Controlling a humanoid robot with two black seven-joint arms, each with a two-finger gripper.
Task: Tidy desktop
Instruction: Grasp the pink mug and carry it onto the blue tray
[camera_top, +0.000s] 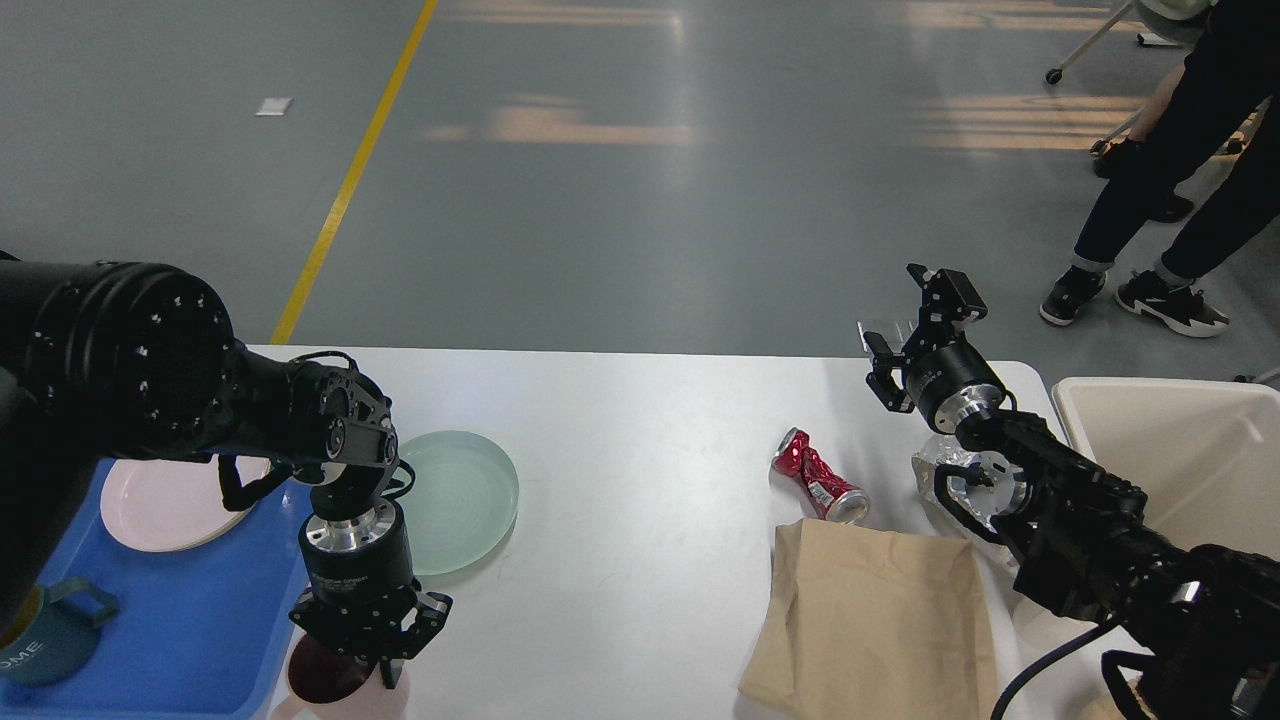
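Note:
The white desktop (640, 440) fills the lower middle of the head view. My left gripper (372, 640) points down at its front left, holding a pink mug with a dark inside that it partly hides. Its fingers are closed on the mug's rim. My right gripper (912, 325) is raised over the far right edge of the desktop, jaws apart and empty. A crushed red can (818, 478), a flat brown paper bag (880, 620) and a crumpled shiny wrapper (938, 470) lie near my right arm.
A pale green plate (462, 500) lies on the desktop beside a blue tray (190, 625) that holds a pink plate (160, 508) and a teal mug (48, 640). A beige bin (1180, 450) stands at the right. A person's legs (1150, 210) are beyond the table.

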